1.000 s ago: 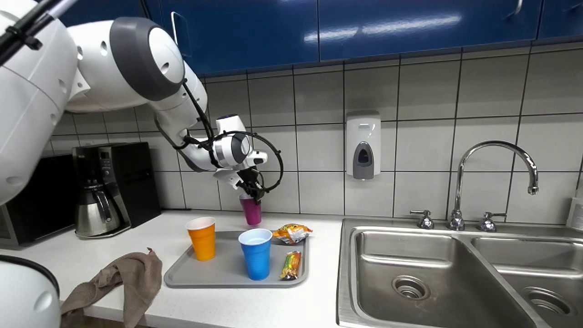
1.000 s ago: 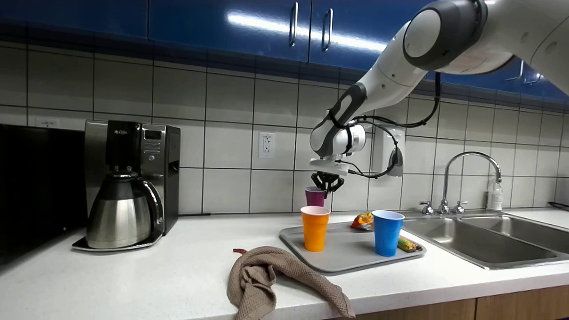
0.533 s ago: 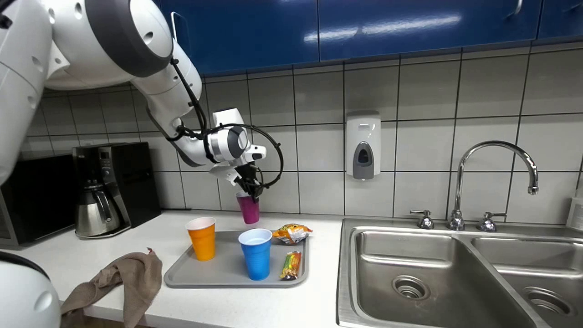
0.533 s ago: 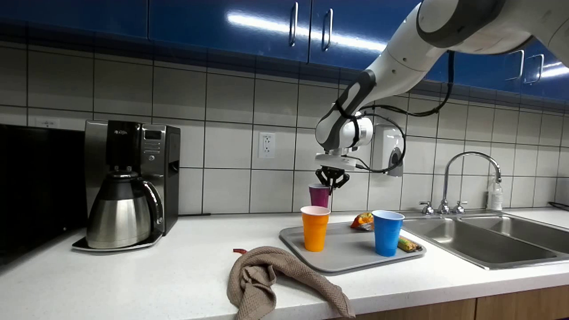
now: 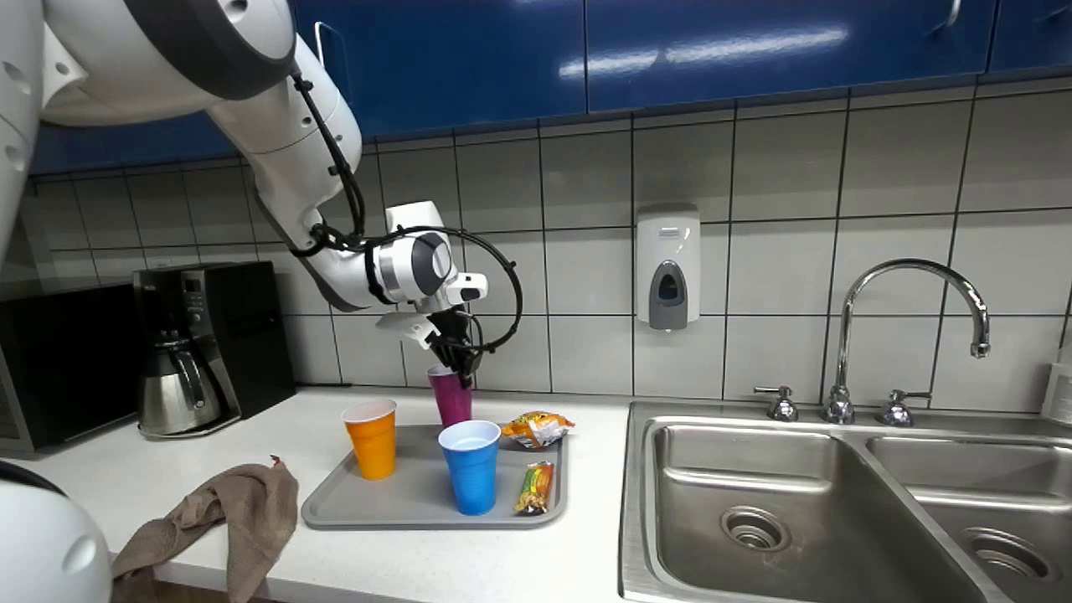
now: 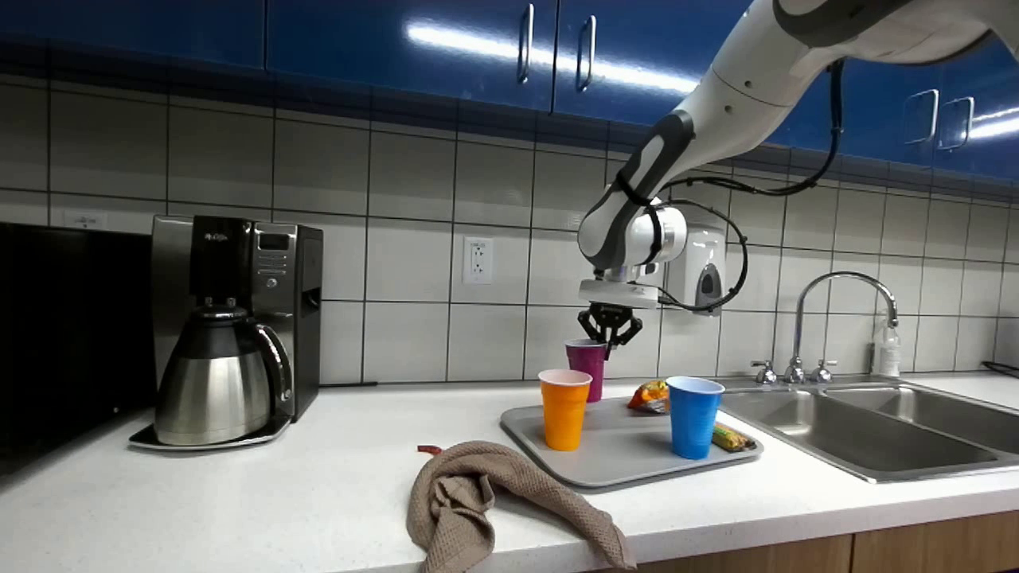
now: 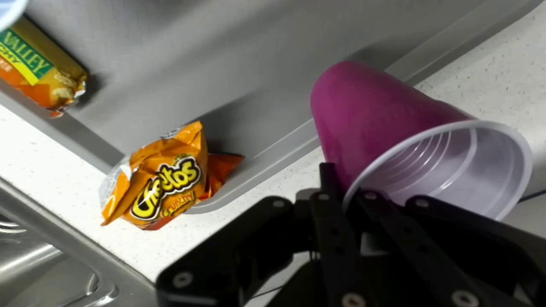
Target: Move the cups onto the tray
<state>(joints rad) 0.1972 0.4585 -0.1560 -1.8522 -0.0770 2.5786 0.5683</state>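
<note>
Over the back edge of the grey tray (image 5: 394, 498), the purple cup (image 5: 452, 402) hangs mouth up from the gripper (image 6: 610, 348), whose fingers are clamped on the cup's wall at the rim, 1 inside and 1 outside. Its body lies below the fingertips, offset toward the coffee maker (image 6: 275, 274) in both exterior views, its long axis slightly tilted. In the wrist view the base shows just inside the tray's rear rim; whether it touches, I cannot tell. With the orange cup (image 5: 373, 444) and blue cup (image 5: 471, 473) standing on the tray, the next move likely calls for bringing that base inward, then lowering it clear of both. The Franka arm (image 6: 720, 123) slopes down from above, gripper pointing downward.
</note>
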